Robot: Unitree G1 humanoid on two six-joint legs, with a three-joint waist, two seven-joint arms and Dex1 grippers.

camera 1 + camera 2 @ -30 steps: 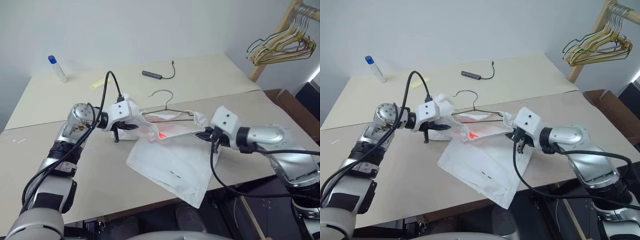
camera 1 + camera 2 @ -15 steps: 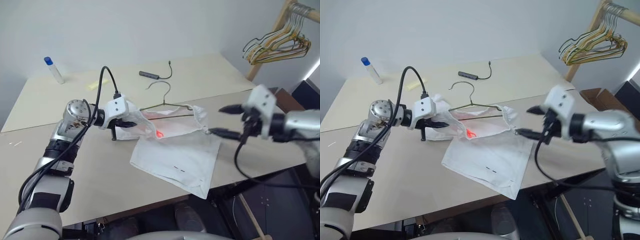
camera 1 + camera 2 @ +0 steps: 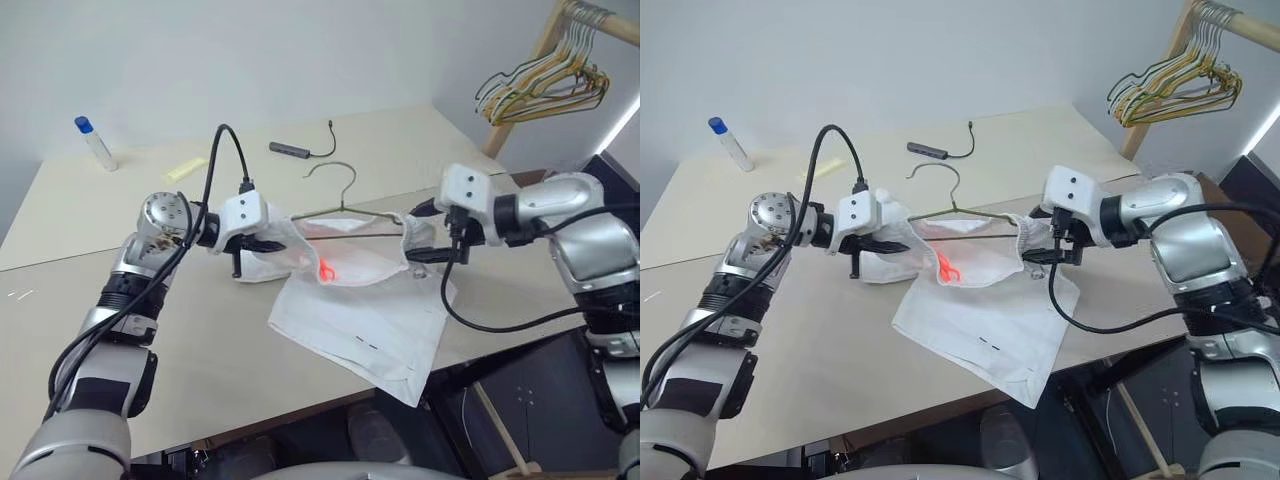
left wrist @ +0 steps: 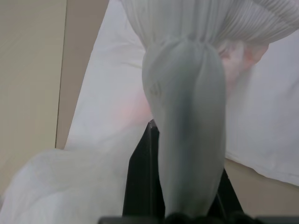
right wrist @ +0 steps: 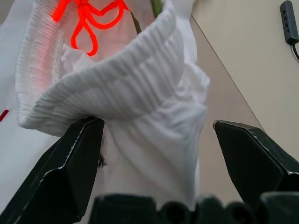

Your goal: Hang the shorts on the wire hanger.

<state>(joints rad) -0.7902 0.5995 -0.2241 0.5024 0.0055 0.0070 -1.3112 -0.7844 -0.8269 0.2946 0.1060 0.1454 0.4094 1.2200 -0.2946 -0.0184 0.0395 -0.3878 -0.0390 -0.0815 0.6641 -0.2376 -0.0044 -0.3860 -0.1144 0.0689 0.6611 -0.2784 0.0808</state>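
1. Two grippers flank the shorts (image 3: 350,300) at mid-frame; the lower hem corner overhangs the table's (image 3: 200,390) near edge at lower centre.
2. Left gripper (image 3: 262,245) is clamped tight on the bunched waistband's left end.
3. Right gripper (image 5: 159,135) is spread wide around the waistband's right end, neither finger pressing it.
4. Wire hanger (image 3: 335,200) sits in the waistband opening, hook toward the upper centre.
5. Bare tabletop lies at lower left.
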